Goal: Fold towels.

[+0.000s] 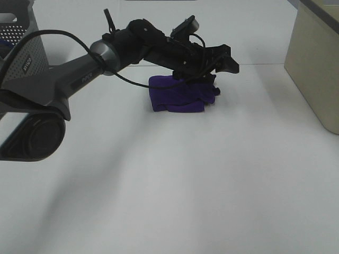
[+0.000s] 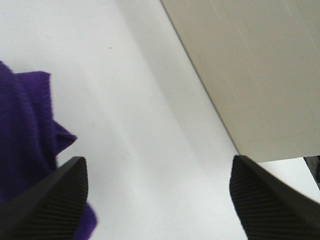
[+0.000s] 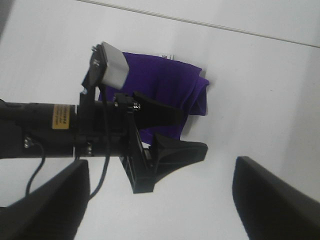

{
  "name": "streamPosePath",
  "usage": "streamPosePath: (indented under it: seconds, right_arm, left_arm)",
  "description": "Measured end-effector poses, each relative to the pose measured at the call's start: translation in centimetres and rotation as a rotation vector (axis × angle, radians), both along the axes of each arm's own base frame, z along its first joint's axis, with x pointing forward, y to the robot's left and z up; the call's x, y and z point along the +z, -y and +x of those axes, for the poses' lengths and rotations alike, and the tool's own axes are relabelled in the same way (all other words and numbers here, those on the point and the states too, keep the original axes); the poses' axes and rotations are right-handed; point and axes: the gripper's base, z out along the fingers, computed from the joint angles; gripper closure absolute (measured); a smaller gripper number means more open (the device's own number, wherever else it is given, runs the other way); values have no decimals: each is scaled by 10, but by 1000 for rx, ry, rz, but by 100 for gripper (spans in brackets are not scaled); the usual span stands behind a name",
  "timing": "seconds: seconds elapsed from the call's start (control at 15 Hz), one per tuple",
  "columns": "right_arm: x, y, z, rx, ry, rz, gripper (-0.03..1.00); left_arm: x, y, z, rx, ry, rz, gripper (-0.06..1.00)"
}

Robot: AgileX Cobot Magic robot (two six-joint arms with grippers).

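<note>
Hovering your left gripper [image 2: 159, 200] at the towel [image 1: 177, 95], you kept its fingers [image 2: 50, 200] spread wide with nothing between them. One finger lay over the towel's purple edge, the other over bare table beyond it; whether the nearer one touched the cloth could not be told. The towel sat as a compact, rumpled bundle of several layers, its white tag [image 3: 167, 56] at the edge away from the arm. That stance probably suited letting go of a finished fold or reaching for a loose corner, since an open grip leaves the layers undisturbed.

Your right gripper [image 3: 160, 200] hung well above the towel, fingers equally wide and empty. I judged that you held it there to stay clear of the left arm while it looked down on the work.

The table [image 1: 212, 185] around the towel was plain white and smooth. A beige cabinet [image 1: 318, 69] stood well apart from the towel on the open-finger side, and a grey perforated basket [image 1: 21, 32] well apart on the opposite side.
</note>
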Motion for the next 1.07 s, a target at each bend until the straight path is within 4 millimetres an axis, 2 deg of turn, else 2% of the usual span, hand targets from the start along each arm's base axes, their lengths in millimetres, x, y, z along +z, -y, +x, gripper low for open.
streamPosePath:
  seconds: [0.13, 0.27, 0.4, 0.53, 0.67, 0.87, 1.07]
  right_arm:
    - [0, 0, 0, 1, -1, 6, 20]
    - [0, -1, 0, 2, -2, 9, 20]
    - [0, -1, 0, 2, -2, 9, 20]
    - [2, -1, -1, 3, 2, 11, 20]
    - [15, 1, -9, 3, 31, 17, 20]
    - [48, 7, -30, -1, 110, 21, 20]
    - [74, 15, -54, -17, 174, 9, 20]
  left_arm:
    - [-17, 8, -4, -3, -14, 1, 22]
    - [-37, 9, -4, 13, -26, 15, 22]
    - [-29, 9, -4, -17, 6, 11, 22]
    - [1, 5, -6, -100, 78, 23, 22]
    - [44, -14, -4, -160, 143, 56, 22]
    - [106, -77, 5, -196, 185, 201, 22]
    - [148, -141, 8, -21, 106, 430, 22]
